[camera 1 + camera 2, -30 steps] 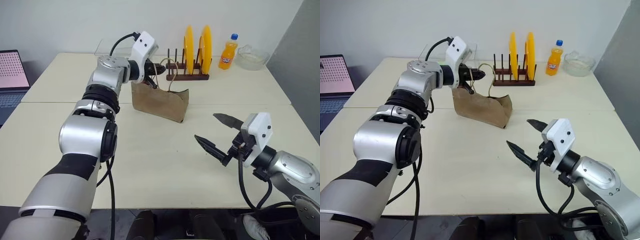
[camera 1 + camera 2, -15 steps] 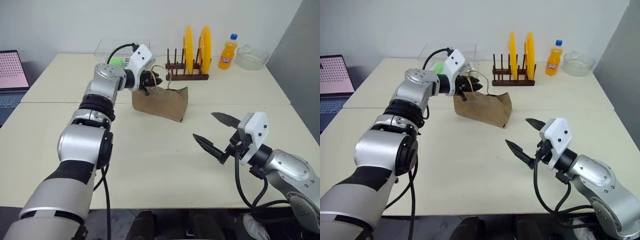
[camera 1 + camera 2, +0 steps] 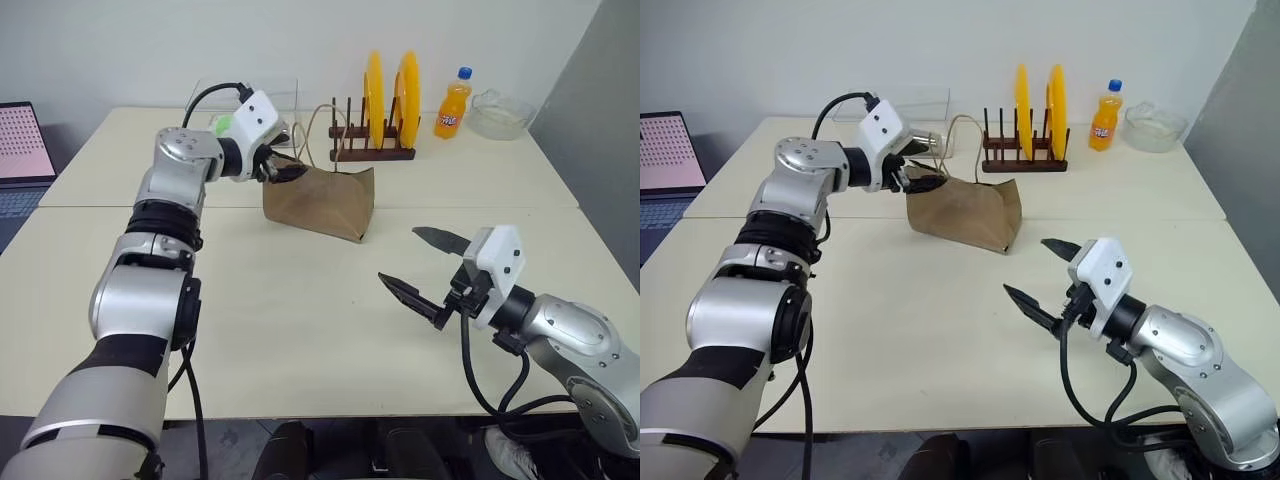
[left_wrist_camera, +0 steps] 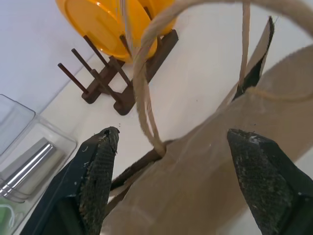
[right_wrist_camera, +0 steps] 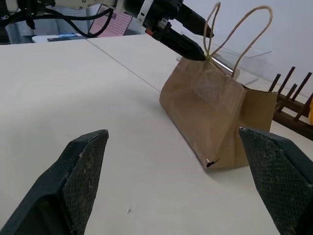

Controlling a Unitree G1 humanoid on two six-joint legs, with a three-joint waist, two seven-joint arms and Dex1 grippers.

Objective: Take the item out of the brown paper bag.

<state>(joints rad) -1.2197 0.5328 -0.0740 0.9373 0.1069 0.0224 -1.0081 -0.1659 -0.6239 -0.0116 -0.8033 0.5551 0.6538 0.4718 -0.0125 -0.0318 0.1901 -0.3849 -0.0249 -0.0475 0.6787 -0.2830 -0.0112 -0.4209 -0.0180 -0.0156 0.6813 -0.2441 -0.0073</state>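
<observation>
Bag (image 3: 322, 201) of wrinkled brown paper is seen standing on the pale table (image 3: 300, 300), in front of the wooden plate rack (image 3: 370, 150) that holds two yellow plates (image 3: 375, 95). Its two twisted-paper loop handles (image 3: 325, 125) are raised above its top edge. The left gripper (image 3: 280, 168) is held at the bag's upper left corner, and its two black fingers (image 4: 95, 176) are spread apart on either side of the nearer handle and the paper rim, with nothing pinched between them. Whether the pads touch the paper cannot be told. The item cannot be made out; the bag's inside is hidden from every view. The right gripper (image 3: 425, 268) is held well apart from the bag, above the near right part of the table, its fingers (image 5: 80, 166) opened wide and empty, pointed toward the bag. An orange soda bottle (image 3: 453, 103) and a glass bowl (image 3: 497, 112) are found right of the rack, a green ball (image 3: 224, 124) inside a clear box behind the left arm.
</observation>
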